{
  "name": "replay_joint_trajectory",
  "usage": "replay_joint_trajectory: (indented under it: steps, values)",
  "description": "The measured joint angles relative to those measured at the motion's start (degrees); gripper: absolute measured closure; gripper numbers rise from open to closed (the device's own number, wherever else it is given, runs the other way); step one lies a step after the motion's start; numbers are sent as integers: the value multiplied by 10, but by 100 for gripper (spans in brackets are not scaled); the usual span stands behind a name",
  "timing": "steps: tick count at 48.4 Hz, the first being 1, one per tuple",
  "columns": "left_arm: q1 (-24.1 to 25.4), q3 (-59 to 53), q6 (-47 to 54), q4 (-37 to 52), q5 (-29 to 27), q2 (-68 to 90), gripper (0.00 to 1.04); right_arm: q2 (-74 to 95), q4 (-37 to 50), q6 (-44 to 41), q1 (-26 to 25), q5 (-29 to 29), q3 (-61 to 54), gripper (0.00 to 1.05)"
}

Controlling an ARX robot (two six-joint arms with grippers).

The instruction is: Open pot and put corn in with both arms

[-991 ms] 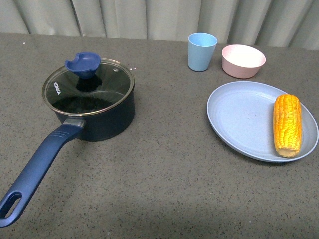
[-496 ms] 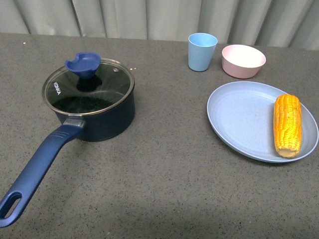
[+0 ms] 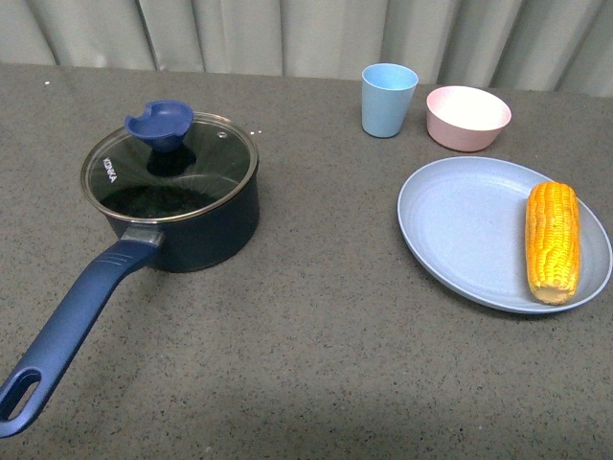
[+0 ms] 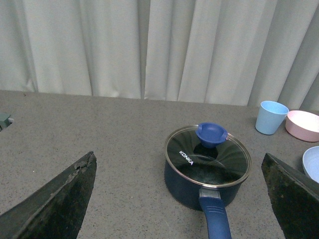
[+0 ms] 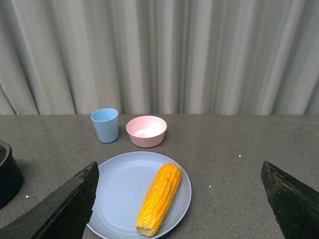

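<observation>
Nearest me in the front view lay the pot's long blue handle [image 3: 72, 326], its holed end toward me on the grey counter [image 3: 316, 364]. Neither arm showed there. The wrist views showed the left tool [image 4: 178, 155] spread wide and empty, hanging short of the pot [image 3: 187, 225], and the right tool [image 5: 179, 163] equally wide and empty, facing the corn [image 3: 553, 240].

The pot stood on the left with its glass lid [image 3: 172, 172] on. I judged the lid light but breakable and slick, best pinched by its cupped blue knob [image 3: 160, 123]. White lettering on the glass read "KONKA".

The corn lay along the right side of a blue plate [image 3: 460, 230]. It looked stiff and bumpy enough to grip across its middle, though it might roll.

Beyond stood a blue cup [image 3: 388, 99] and a pink bowl [image 3: 467, 117].
</observation>
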State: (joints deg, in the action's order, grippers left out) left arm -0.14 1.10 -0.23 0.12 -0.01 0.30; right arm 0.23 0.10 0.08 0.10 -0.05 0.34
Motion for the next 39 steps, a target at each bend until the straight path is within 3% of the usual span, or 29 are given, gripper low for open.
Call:
replay_joint_trajectory:
  steps: [28, 32, 39]
  values:
    - [0, 0, 0, 0, 0, 0, 7, 0, 0, 0, 0, 0, 0, 9]
    - [-15, 15, -42, -37, -101, 55, 7, 0, 0, 0, 0, 0, 0, 9]
    - [-9, 38, -104, 116, -101, 247, 7, 0, 0, 0, 0, 0, 0, 9]
